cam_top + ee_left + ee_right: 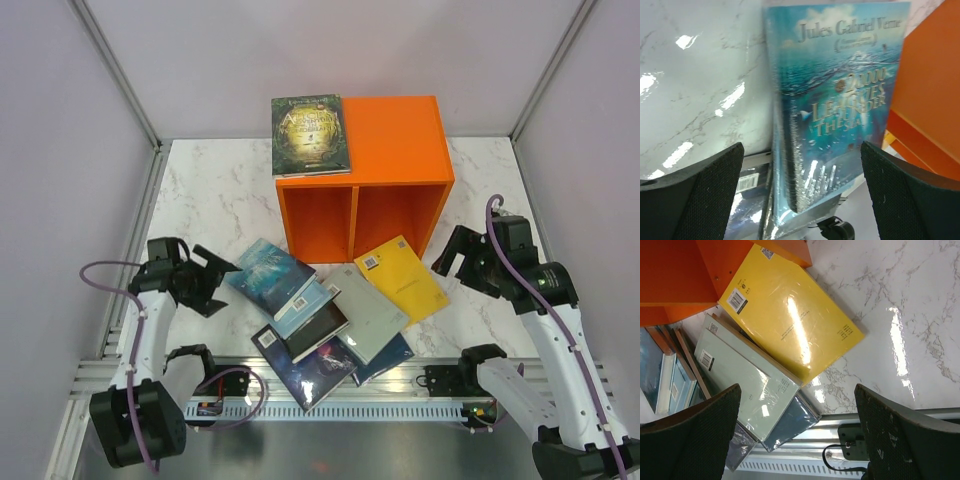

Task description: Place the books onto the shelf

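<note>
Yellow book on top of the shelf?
No, the yellow book lies in front of the shelf; a green book sits on top.

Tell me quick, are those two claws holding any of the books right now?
Left gripper: open, holding nothing; the teal book lies just ahead of it.
Right gripper: open, holding nothing; it is beside the yellow book.

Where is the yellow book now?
Top view: the yellow book lies right of centre, before the right cubby of the shelf, beside the grey-green book.
</note>
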Robot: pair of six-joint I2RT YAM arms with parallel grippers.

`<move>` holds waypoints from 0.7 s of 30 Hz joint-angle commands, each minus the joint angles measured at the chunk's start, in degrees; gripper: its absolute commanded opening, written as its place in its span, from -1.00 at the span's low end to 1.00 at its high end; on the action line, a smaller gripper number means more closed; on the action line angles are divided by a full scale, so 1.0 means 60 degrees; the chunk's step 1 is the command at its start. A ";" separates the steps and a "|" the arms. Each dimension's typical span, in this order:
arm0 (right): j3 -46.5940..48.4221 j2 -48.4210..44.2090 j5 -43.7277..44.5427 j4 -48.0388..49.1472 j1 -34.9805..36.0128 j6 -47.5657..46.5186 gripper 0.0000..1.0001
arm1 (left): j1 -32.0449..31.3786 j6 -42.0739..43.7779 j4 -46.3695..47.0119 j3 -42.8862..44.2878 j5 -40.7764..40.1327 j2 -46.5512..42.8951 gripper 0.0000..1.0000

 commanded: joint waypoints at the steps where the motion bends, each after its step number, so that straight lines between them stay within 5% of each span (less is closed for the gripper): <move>1: -0.0031 -0.0002 -0.0054 -0.0178 0.0033 -0.0192 0.95 | 0.0041 -0.0366 0.0859 -0.0900 0.0109 -0.0598 1.00; 14: 0.0189 -0.0119 0.0502 -0.0954 0.0033 -0.0719 0.89 | 0.0027 -0.2211 0.4253 -0.4008 -0.1107 -0.1697 1.00; 21: -0.0118 -0.0060 0.0531 -0.1057 0.0018 -0.0734 0.90 | 0.0012 -0.3061 0.6744 -0.4858 -0.1357 -0.0309 1.00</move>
